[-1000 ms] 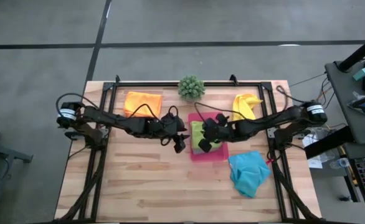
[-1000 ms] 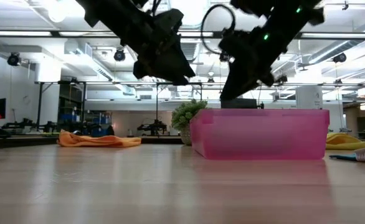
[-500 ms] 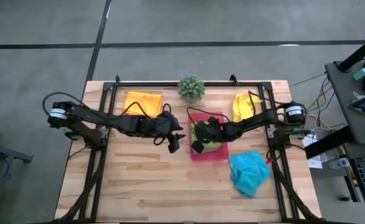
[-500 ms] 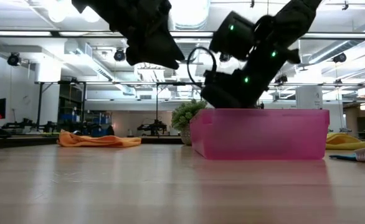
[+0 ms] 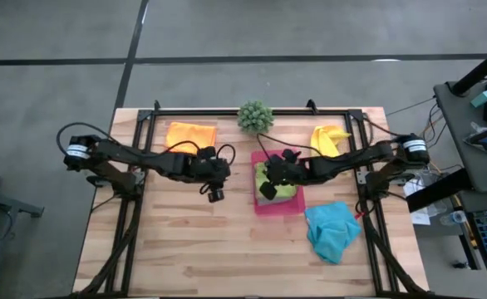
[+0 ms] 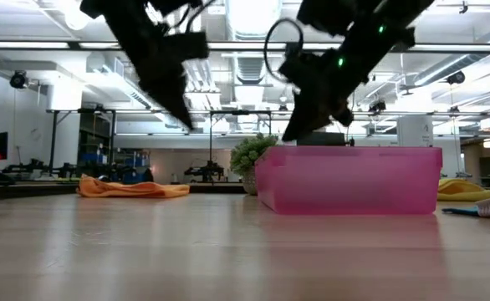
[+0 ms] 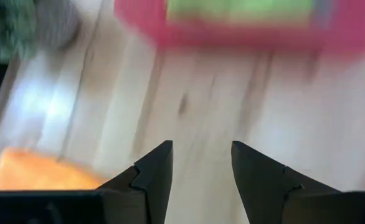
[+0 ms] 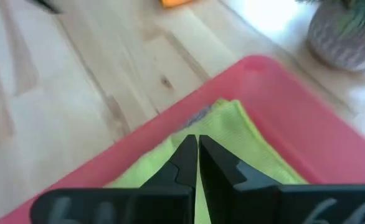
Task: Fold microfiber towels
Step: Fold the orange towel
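Since the earlier frames, only the left arm has drawn back from the pink tray (image 5: 277, 205): the left gripper (image 5: 215, 193) has pulled away toward its own side, and the right gripper (image 5: 268, 188) has stayed over the tray, just above its contents. Fingers of the right gripper (image 8: 195, 163) are pressed together with nothing visibly between them, poised over the lime green towel (image 8: 229, 134). Fingers of the left gripper (image 7: 195, 180) are spread and empty above bare table (image 5: 185, 241).

Outward from the grippers: the lime green towel lies as a neat folded square inside the tray, with a sliver of grey cloth (image 5: 268, 200) at its edge. The orange towel (image 5: 190, 135) lies at the far left of the table, the yellow towel (image 5: 327, 141) at the far right beside the potted plant (image 5: 255, 116), and the turquoise towel (image 5: 332, 231) lies crumpled near the right front edge.

Step in hand, by judgement: a folded towel has just been deposited and released. The next move probably calls for choosing one of the three loose towels, reaching it with jaws apart, and spreading it flat on open table.
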Tool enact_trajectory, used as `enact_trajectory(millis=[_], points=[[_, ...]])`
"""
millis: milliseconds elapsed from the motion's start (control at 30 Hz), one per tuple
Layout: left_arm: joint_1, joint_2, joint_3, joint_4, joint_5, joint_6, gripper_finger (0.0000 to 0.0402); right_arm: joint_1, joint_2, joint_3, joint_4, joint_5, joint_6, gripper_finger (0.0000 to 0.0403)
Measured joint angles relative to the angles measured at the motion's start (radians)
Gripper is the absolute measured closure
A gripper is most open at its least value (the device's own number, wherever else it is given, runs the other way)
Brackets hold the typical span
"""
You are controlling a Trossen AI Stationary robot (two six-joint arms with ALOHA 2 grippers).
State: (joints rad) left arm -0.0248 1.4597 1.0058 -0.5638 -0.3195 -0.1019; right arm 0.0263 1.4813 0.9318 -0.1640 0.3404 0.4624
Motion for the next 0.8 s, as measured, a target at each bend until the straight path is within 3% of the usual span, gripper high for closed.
enact_trajectory(millis=[167, 400, 567, 800], points=[[0.094, 0.0, -0.009, -0.155, -0.001, 0.207, 0.0253, 0.024, -0.08, 0.0, -0.048, 0.0, -0.036, 0.0394], [0.32, 0.001, -0.121, -0.104, -0.001, 0.518, 0.0253, 0.055, -0.126, -0.002, -0.033, 0.0, -0.083, 0.0394], [0.446, 0.013, -0.202, 0.046, 0.002, 0.595, 0.0253, 0.054, -0.131, -0.002, -0.027, 0.002, -0.115, 0.0394], [0.47, 0.014, -0.244, 0.153, 0.061, 0.633, 0.0253, 0.054, -0.118, -0.002, -0.028, 0.001, -0.11, 0.0394]])
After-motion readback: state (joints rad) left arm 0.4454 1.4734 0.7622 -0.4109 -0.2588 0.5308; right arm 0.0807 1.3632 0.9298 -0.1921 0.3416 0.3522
